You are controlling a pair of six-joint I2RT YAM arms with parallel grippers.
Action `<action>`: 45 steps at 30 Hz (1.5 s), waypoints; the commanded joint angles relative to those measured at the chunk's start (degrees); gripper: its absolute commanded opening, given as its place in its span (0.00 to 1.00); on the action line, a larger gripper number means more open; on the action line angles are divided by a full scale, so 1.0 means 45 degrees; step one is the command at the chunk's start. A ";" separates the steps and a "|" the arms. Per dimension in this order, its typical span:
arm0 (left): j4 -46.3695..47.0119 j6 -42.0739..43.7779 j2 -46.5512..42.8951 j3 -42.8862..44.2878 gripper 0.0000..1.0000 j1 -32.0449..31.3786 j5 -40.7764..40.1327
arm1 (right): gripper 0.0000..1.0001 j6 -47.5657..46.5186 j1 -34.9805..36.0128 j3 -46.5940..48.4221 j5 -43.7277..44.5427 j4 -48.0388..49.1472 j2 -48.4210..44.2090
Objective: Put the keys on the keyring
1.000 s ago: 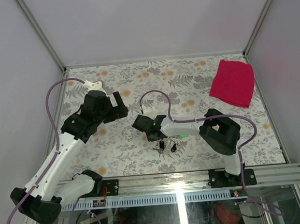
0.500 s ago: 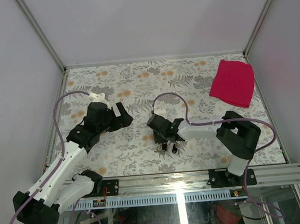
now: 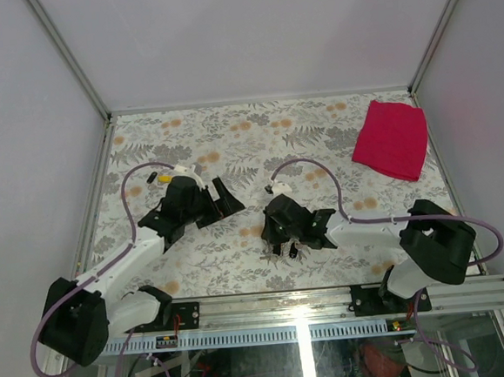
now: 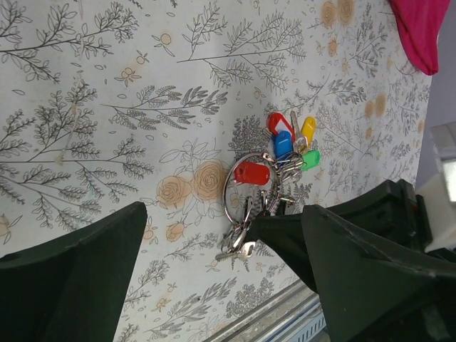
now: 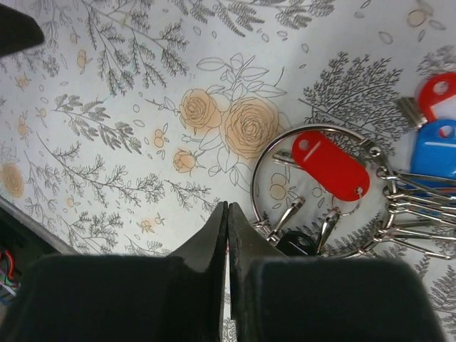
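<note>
Floral tablecloth (image 3: 231, 138); red cloth (image 3: 390, 138) far right; closed right tool (image 5: 227, 208) beside keyring (image 5: 251, 187).

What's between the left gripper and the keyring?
Only bare floral tablecloth lies between the left gripper and the keyring, clearest in the left wrist view; the shut right gripper is beside the ring.

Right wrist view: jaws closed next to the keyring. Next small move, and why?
Probably open the right gripper and shift it slightly toward the keyring before closing. Its jaws stand shut beside the ring's rim with no wire visibly between them, so it seems to hold nothing. The red key lies inside the loop.
</note>
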 commanded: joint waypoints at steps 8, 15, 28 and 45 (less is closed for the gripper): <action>0.1191 0.0589 0.1118 0.0281 0.86 0.0064 0.0209 | 0.27 0.0231 -0.0769 0.1700 0.3642 -0.4571 -0.0608; 0.0709 0.1346 0.1819 0.0403 0.79 -0.0054 0.0096 | 0.25 -0.0937 -0.0965 0.3551 0.3585 -0.7028 0.0540; 0.0507 0.1404 0.1797 0.0213 0.69 -0.0580 -0.0178 | 0.30 -0.5919 -0.1040 0.4785 0.1516 -0.5934 0.2036; -0.0592 0.1443 0.0301 0.0062 0.69 -0.0582 -0.0932 | 0.36 -1.0251 -0.2249 0.5899 -0.2161 -0.5789 0.3831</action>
